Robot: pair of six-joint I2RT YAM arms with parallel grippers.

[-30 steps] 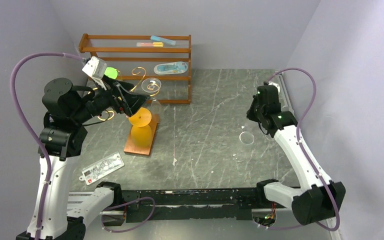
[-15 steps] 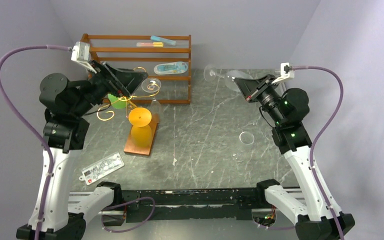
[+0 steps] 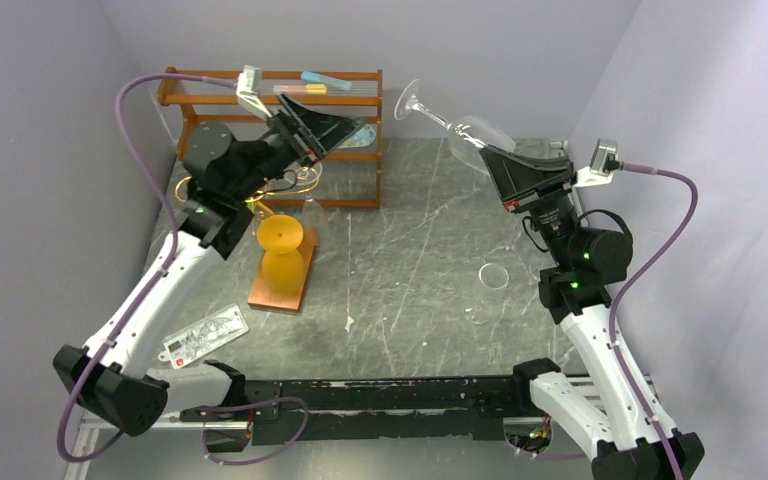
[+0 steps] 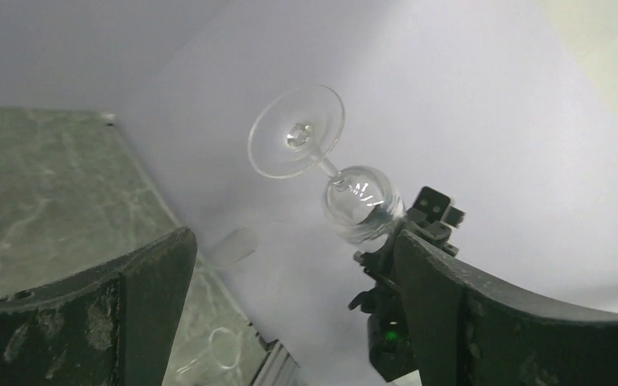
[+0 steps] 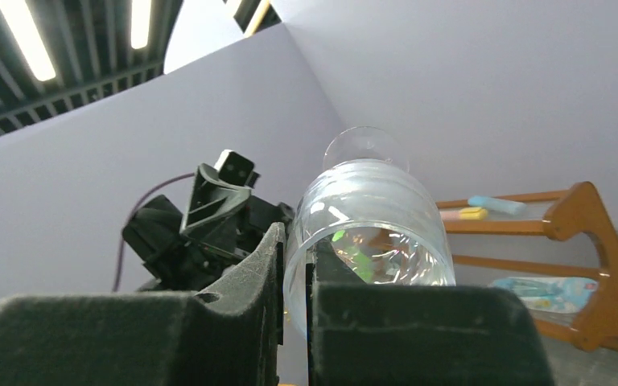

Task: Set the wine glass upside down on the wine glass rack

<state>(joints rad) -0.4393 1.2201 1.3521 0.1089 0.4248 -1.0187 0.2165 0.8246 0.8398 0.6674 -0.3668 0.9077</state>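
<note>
Wine glass point(image 3: 468, 135) is off the tabletop point(image 3: 410, 260) and in the air over its far-right corner; right gripper point(image 3: 495, 158) is nipped nearly closed on the rim of the bowl, one finger looking to be inside the glass wall and one outside (clearest from the right wrist view, glass point(image 5: 370, 217), pincer point(image 5: 294, 273)); the glass lies tilted, foot highest and pointing toward the far-left, so neither upright nor fully inverted; wine glass rack point(image 3: 295, 175) stands in the left half, just in front of the wooden shelf point(image 3: 360, 95) on the far edge, with an orange glass point(image 3: 282, 262) on its base; clear glass and rack well apart; left gripper point(image 3: 345, 135) is raised above the rack, jaws spread wide, holding nothing, facing the glass point(image 4: 362, 205); my reading: pick-up done, carry partway, possibly a hand-over shaping up; turning the glass down and seating it on a scroll arm not yet done.
</note>
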